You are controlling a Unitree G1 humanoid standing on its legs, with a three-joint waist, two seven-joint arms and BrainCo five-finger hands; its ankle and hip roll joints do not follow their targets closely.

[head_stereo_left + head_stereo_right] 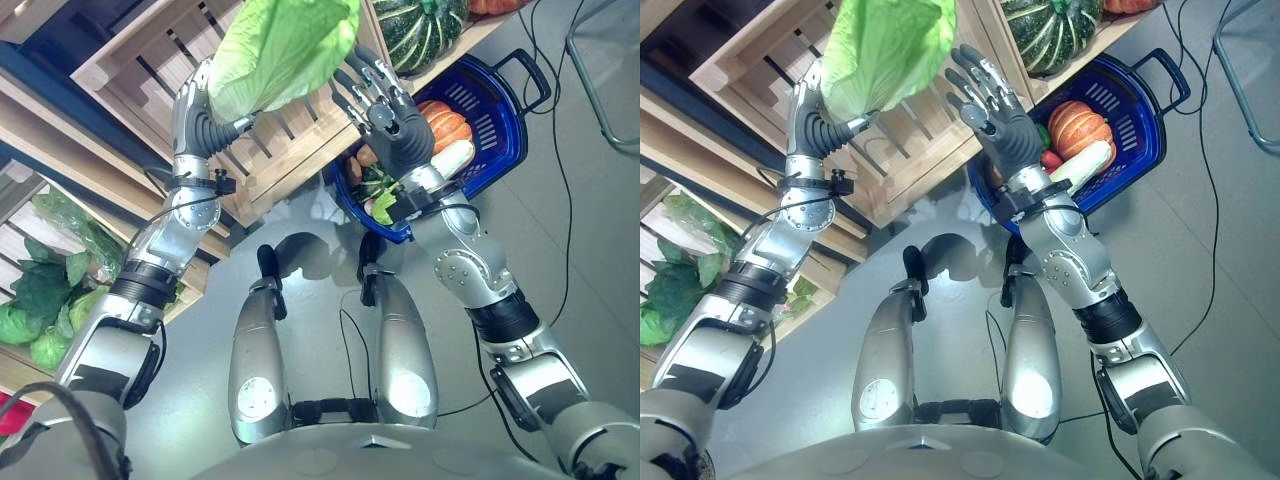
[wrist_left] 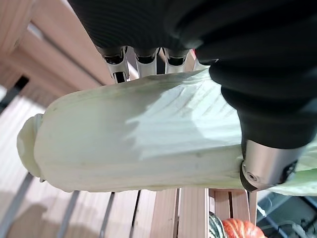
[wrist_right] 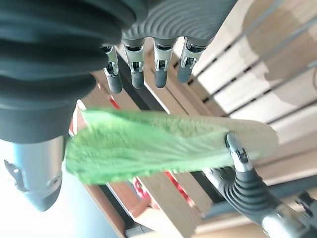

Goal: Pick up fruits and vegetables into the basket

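My left hand [image 1: 200, 122] is raised high in front of the wooden shelves and is shut on a long pale-green cabbage [image 1: 282, 48]. Its fingers [image 2: 141, 59] lie behind the cabbage [image 2: 138, 144] and its thumb crosses the front. My right hand [image 1: 395, 122] is up beside the cabbage's leafy end, open with straight, spread fingers [image 3: 158, 74], not gripping the cabbage [image 3: 158, 144]. The blue basket [image 1: 505, 130] stands on the floor behind the right hand. It holds an orange pumpkin [image 1: 447, 122], a white radish [image 1: 452, 158] and some greens.
Slatted wooden crates [image 1: 150, 60] form the shelving behind both hands. A green striped squash [image 1: 420, 30] lies on the shelf above the basket. Leafy greens [image 1: 45, 290] fill a lower crate at the left. Grey floor lies open to the right of the basket.
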